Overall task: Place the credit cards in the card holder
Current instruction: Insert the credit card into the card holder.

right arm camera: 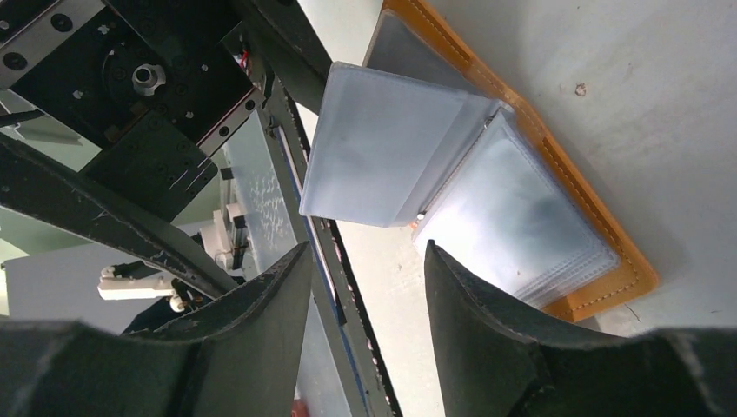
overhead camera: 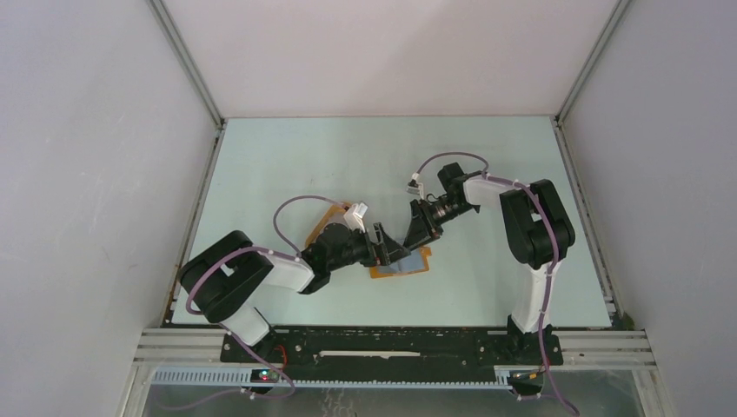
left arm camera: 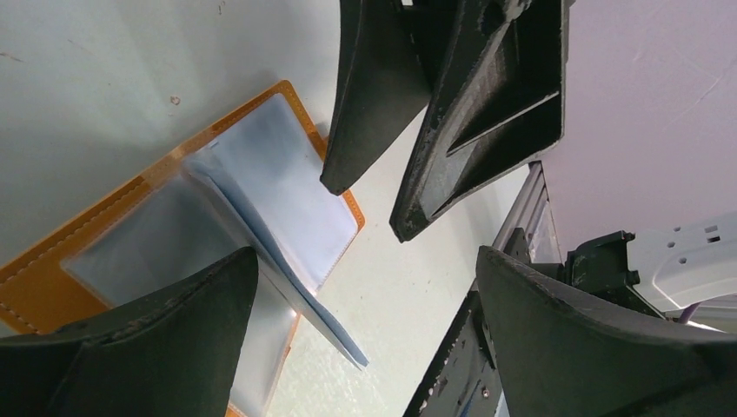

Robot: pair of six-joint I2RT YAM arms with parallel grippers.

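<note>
Holder (overhead camera: 401,263) lies open on the table (overhead camera: 287,165), centre-near, between both grippers, with one clear sleeve (right arm camera: 391,148) half-raised. Left gripper (left arm camera: 365,261): jaws wide apart, empty. Right gripper (right arm camera: 367,252): jaws apart, empty, close over the sleeves. No cards can be made out. Risks: the unpinned holder may slide or fold shut, the crowded fingers may collide, and the loose sleeve may flop across the slot.

A pale mint-green, smooth flat tabletop (overhead camera: 287,165) carries a small orange-tan stitched folding card holder (overhead camera: 410,263). It lies opened flat near the front middle, its blue-grey clear plastic sleeves (right arm camera: 521,217) facing up, one leaf raised. Nearby to its left lies an orange-rimmed flat thing (overhead camera: 320,228), mostly hidden.
</note>
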